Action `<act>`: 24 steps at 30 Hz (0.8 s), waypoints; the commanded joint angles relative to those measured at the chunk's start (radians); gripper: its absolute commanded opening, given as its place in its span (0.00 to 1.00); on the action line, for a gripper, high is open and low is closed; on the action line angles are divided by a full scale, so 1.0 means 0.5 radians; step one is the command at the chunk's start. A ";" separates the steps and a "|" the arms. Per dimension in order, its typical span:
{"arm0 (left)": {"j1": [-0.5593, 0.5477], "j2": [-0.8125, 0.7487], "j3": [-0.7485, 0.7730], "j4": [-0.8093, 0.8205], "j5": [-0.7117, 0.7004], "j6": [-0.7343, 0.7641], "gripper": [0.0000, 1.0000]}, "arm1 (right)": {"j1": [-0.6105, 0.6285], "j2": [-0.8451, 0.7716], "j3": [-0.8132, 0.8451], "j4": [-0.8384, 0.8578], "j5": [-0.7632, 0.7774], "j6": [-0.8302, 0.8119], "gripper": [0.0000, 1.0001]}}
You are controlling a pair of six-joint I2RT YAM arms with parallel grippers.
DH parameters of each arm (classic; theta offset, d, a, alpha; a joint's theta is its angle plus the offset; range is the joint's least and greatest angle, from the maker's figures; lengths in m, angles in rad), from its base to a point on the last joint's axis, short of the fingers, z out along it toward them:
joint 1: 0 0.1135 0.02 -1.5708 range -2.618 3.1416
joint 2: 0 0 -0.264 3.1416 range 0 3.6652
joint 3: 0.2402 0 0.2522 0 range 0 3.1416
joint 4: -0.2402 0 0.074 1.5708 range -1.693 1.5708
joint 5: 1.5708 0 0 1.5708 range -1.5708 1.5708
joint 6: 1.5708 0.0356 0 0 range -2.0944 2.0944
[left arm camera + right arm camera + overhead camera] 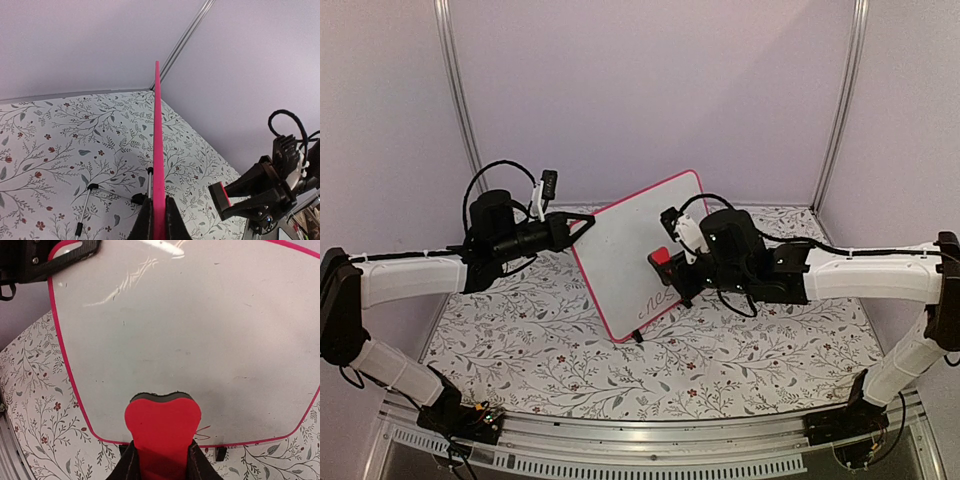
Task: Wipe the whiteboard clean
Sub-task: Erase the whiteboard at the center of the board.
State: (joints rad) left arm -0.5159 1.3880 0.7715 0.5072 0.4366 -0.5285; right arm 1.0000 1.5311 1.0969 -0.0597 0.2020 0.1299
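whiteboard (635, 255) stands angled on its lower edge on the floral table (540, 350), between the arms; left gripper (584, 228) clenched on its pink frame edge; right gripper (162, 465) clamped on the red eraser (162, 415), pad facing the board, apparently just off it; dark writing (660, 300) shows near the lower edge; risks: a hard wiping push could twist the board in that thin edge pinch or skid its foot; a shallow stroke could miss the low writing
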 commanded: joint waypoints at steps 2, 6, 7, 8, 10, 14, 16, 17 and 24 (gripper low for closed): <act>-0.024 -0.010 0.051 0.058 0.034 -0.009 0.00 | 0.159 0.109 -0.071 0.079 0.082 -0.065 0.27; -0.027 -0.017 0.061 0.048 0.043 -0.011 0.00 | 0.211 0.171 -0.061 0.098 0.092 -0.126 0.27; -0.029 -0.023 0.061 0.050 0.043 -0.013 0.00 | 0.216 0.167 -0.093 0.103 0.106 -0.124 0.27; -0.027 -0.031 0.057 0.050 0.039 -0.012 0.00 | 0.218 0.169 -0.117 0.104 0.115 -0.117 0.27; -0.027 -0.040 0.051 0.050 0.026 -0.007 0.00 | 0.220 0.194 -0.127 0.101 0.144 -0.096 0.27; -0.027 -0.023 0.059 0.051 0.037 -0.012 0.00 | 0.262 0.360 -0.058 0.052 0.228 -0.087 0.26; -0.029 -0.022 0.058 0.052 0.036 -0.013 0.00 | 0.280 0.408 -0.042 0.068 0.228 -0.097 0.26; -0.028 -0.021 0.058 0.052 0.036 -0.014 0.00 | 0.286 0.440 -0.040 0.079 0.223 -0.096 0.26; -0.028 -0.021 0.055 0.052 0.031 -0.015 0.00 | 0.296 0.582 -0.023 0.103 0.306 -0.084 0.26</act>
State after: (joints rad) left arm -0.5163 1.3880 0.7715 0.5049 0.4343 -0.5312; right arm 1.1431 1.7870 1.0557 -0.0360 0.3088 0.0875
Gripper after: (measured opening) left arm 0.021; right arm 0.268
